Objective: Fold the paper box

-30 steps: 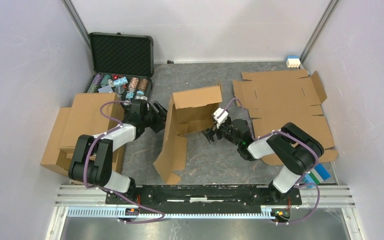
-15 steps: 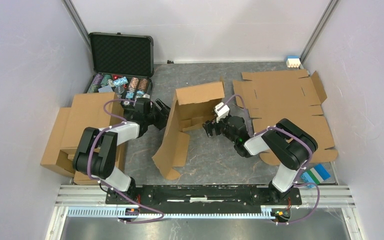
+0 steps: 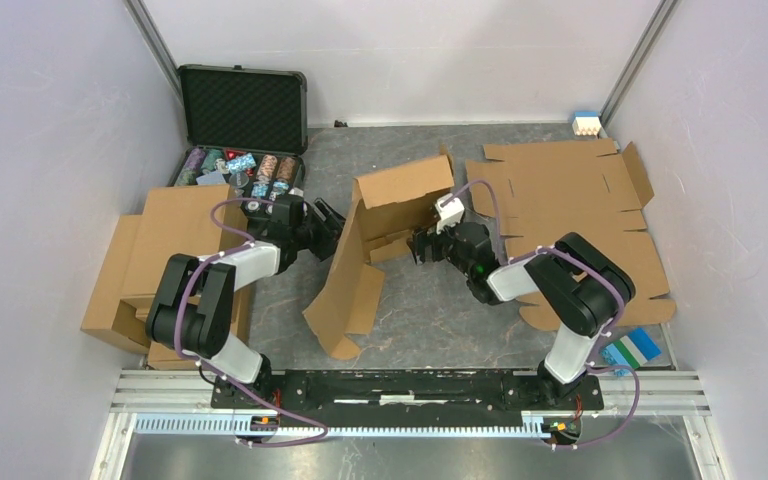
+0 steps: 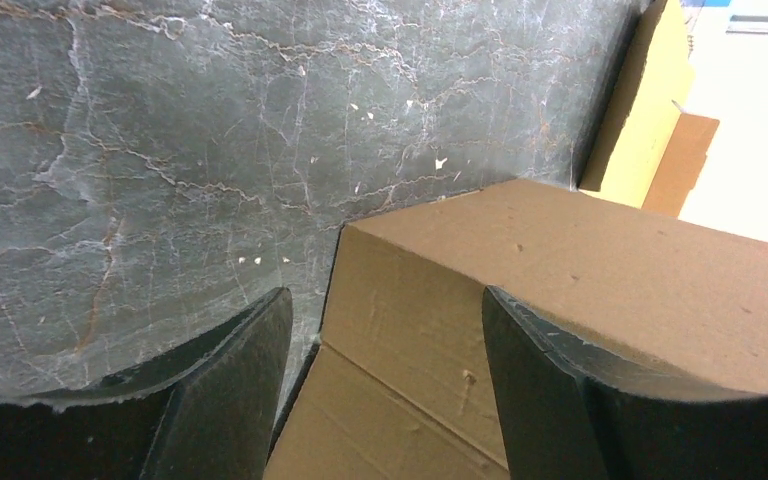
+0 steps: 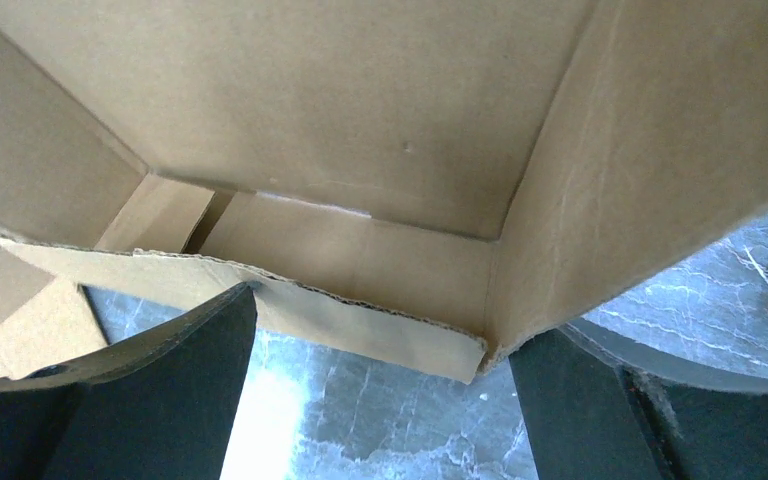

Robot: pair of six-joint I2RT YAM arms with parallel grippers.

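While the paper box (image 3: pixel 392 212) stands half-formed mid-worktop (image 3: pixel 440 320), L gripper (image 3: pixel 324 230) sits against its left wall from outside, jaws wide astride a corner, not pinching; prob. a brace so the box can't slide. R gripper (image 3: pixel 423 246) is inside the open side, jaws wide around the inner flap (image 5: pixel 260 290) edge (likely to tuck it).

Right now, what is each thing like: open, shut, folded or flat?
paper box: half folded, walls up, top flap open.
left end effector: open, around a corner of the box.
right end effector: open, around a flap edge of the box.
chip case: open, lid standing up.
cardboard sheets: unfolded, lying flat.
brown boxes: folded shut, stacked.
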